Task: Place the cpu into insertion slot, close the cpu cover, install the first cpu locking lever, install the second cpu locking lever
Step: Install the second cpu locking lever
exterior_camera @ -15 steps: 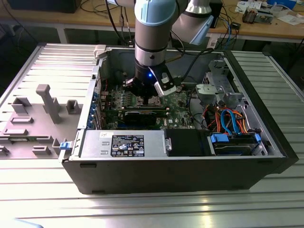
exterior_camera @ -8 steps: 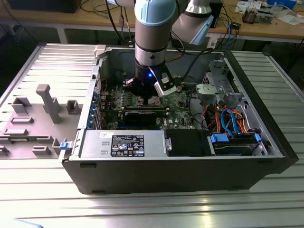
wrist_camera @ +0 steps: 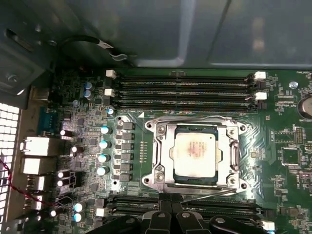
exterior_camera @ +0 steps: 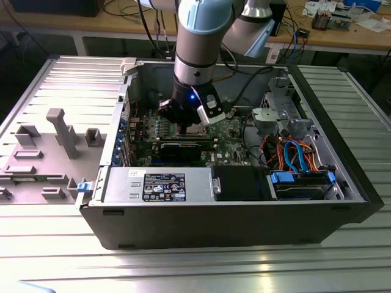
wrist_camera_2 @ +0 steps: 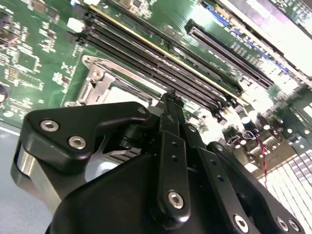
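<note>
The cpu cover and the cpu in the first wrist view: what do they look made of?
The cpu cover looks like stamped bare metal, dull silver, with bright glints along its bent edges. The cpu shows a smooth pale metal top with a soft sheen and a faint reddish stain or print; probably plated metal, though the finish could be a coating.

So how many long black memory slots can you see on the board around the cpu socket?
About 7: four run side by side between the cpu and the case wall, about three opposite by the gripper, which may hide others.
</note>
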You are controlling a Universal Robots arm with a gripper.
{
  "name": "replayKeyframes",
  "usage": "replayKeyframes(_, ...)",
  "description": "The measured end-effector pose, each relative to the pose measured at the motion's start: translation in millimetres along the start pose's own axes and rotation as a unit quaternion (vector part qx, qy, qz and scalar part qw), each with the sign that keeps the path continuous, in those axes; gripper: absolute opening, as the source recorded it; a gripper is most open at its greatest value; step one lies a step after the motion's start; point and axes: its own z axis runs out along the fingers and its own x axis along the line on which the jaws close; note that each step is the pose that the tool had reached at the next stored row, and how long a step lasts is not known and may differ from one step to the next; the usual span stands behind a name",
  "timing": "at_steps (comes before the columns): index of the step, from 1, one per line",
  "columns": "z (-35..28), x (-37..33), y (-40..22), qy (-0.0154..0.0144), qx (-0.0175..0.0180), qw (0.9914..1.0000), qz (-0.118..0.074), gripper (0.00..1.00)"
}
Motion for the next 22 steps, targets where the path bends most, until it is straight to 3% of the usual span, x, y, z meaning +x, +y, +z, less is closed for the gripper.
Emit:
replayKeyframes(2,0.4,0.0,-0.7,0.0036,-0.0005,0.99999,0.000,0.11)
replayKeyframes(4,1.5,0.0,-1.6,0.0039,-0.0009,0.99999,0.000,0.11)
replayKeyframes(6,3.1,0.5,-2.8,0.0039,-0.0038,0.99999,0.000,0.11)
replayKeyframes(12,6.3,5.2,-8.8,0.0033,-0.0190,0.99981,-0.001,0.11)
replayKeyframes(22,6.6,5.3,-8.9,0.0033,-0.0198,0.99980,-0.001,0.11)
